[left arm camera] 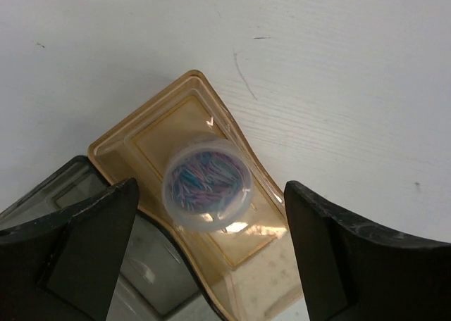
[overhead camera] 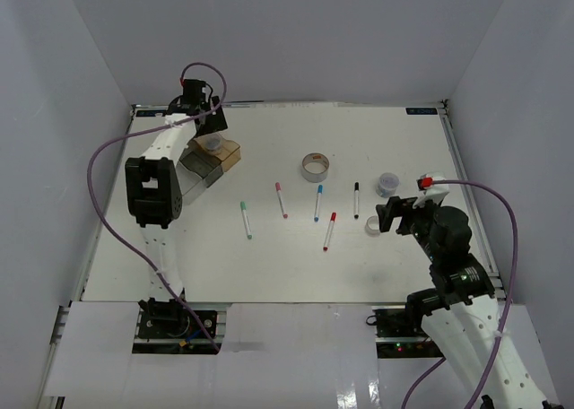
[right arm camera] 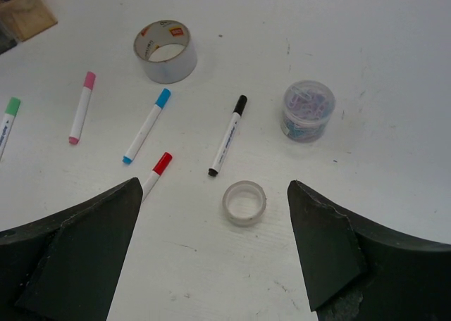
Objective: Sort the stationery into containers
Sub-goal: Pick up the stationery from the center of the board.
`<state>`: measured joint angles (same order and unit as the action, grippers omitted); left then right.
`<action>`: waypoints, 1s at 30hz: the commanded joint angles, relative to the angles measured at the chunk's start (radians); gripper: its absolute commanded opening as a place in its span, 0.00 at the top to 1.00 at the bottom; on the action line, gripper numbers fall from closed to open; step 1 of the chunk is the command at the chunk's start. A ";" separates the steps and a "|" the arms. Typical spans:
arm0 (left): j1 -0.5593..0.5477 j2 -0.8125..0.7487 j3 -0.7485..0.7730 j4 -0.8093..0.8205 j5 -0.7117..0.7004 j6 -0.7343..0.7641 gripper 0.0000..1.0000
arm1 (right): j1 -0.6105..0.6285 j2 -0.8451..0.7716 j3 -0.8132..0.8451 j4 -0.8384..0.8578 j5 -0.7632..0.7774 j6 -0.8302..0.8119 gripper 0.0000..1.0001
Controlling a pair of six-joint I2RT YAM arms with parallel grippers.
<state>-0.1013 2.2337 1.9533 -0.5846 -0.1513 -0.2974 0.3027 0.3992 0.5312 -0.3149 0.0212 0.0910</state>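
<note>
the left end effector [left arm camera: 209, 186] hangs over the containers at about 10 o'clock on the worktop [overhead camera: 269, 274]. its jaws stand wide apart and hold nothing. under them a round tub [left arm camera: 206, 184], full of coloured clips, lies inside the amber box [left arm camera: 141, 141] and touches neither finger. a smoky grey box [left arm camera: 151, 272] joins the amber one at its 7 o'clock side.

the right end effector [right arm camera: 215, 187] is at 3 o'clock on the worktop, also wide and with nothing in it. the small clear tape roll [right arm camera: 244, 202] lies on the worktop just ahead of the gap between its fingers. the second tub [right arm camera: 307, 110] stands at 1 o'clock from this roll, apart from it. the black marker [right arm camera: 227, 136] lies at 11 o'clock from the roll, the red marker [right arm camera: 156, 169] at 9 o'clock, with the blue marker [right arm camera: 146, 126], the pink marker [right arm camera: 81, 108] and the green marker [right arm camera: 7, 120] farther to that side. the markers do not touch one another. the silvery tape ring [right arm camera: 165, 50] lies on its side at 12 o'clock from the blue marker.
</note>
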 commanded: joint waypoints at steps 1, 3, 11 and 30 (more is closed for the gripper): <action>0.002 -0.234 -0.019 -0.007 0.051 -0.002 0.05 | 0.003 0.093 0.073 -0.012 0.173 0.085 0.10; 0.002 -0.298 -0.063 -0.015 0.082 -0.002 0.02 | 0.004 0.157 0.116 -0.027 0.216 0.116 0.10; -0.038 -0.745 -0.510 0.005 0.234 0.012 0.02 | 0.003 0.602 0.263 -0.027 0.373 0.216 0.10; -0.092 -1.399 -1.257 0.207 0.328 -0.008 0.02 | -0.083 1.148 0.414 0.247 0.307 0.118 0.04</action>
<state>-0.1883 0.8394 0.7227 -0.4282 0.1574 -0.2943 0.2272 1.5234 0.9138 -0.1749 0.3492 0.2474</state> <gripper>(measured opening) 0.979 0.952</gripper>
